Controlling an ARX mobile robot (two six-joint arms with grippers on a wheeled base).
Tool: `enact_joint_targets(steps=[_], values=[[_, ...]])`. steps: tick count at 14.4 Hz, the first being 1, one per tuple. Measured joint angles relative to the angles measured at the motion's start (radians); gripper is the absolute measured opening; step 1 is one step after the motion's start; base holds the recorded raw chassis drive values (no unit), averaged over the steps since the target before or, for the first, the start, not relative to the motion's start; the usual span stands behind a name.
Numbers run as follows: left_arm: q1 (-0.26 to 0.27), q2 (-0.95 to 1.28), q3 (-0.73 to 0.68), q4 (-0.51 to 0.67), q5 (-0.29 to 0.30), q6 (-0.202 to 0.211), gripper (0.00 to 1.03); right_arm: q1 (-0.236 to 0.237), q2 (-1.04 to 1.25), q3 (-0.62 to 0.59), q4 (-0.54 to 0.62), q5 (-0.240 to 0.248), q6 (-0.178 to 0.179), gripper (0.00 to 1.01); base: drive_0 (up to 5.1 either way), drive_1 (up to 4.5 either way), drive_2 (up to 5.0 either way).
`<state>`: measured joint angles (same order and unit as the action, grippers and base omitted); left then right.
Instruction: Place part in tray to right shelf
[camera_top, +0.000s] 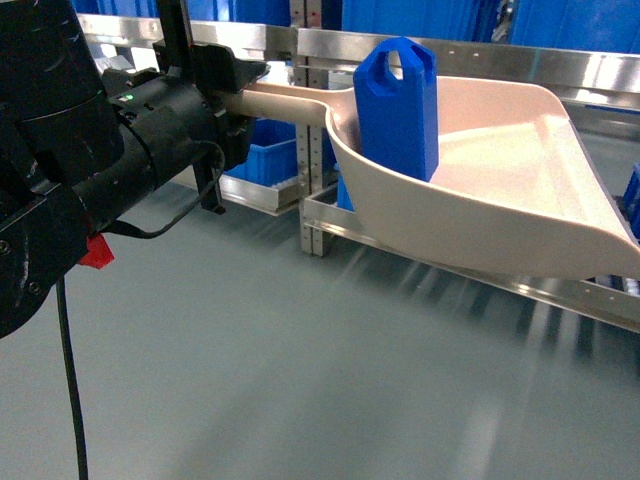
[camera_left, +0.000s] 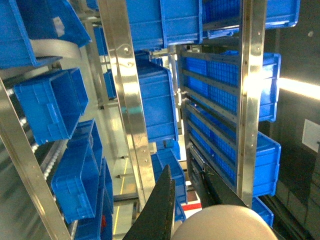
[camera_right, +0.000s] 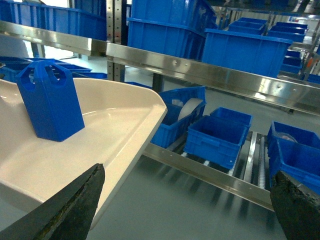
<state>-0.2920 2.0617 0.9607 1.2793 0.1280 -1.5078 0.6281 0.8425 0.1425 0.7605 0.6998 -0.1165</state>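
Observation:
The blue part (camera_top: 398, 105) stands upright inside the beige tray (camera_top: 500, 200), which is held in the air in front of the right shelf (camera_top: 330, 225). My left gripper (camera_top: 222, 82) is shut on the tray's long handle (camera_top: 290, 98). In the left wrist view the rounded handle end (camera_left: 225, 225) sits between the black fingers (camera_left: 160, 210). My right gripper (camera_right: 185, 210) is open wide with nothing in it, just right of the tray (camera_right: 115, 120) and the part (camera_right: 50, 102), above the grey floor. The shelf's steel front rail (camera_right: 210, 172) and white rollers (camera_right: 250, 150) lie just ahead.
Blue crates (camera_right: 217, 132) sit on the shelf's roller tracks behind the front rail. An upper steel rail (camera_right: 200, 67) crosses above them, with more crates (camera_right: 245, 50) higher up. Grey floor (camera_top: 300, 380) spreads in front of the rack. Steel uprights (camera_left: 122, 90) stand near the left gripper.

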Motion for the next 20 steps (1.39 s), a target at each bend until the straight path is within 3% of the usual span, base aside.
enact_joint_targets(steps=[20], values=[[0.002,0.0,0.0,0.0,-0.003,0.0,0.12,0.0,0.0,0.0,0.0,0.0,0.0,0.98,-1.6,-1.61,-1.6]])
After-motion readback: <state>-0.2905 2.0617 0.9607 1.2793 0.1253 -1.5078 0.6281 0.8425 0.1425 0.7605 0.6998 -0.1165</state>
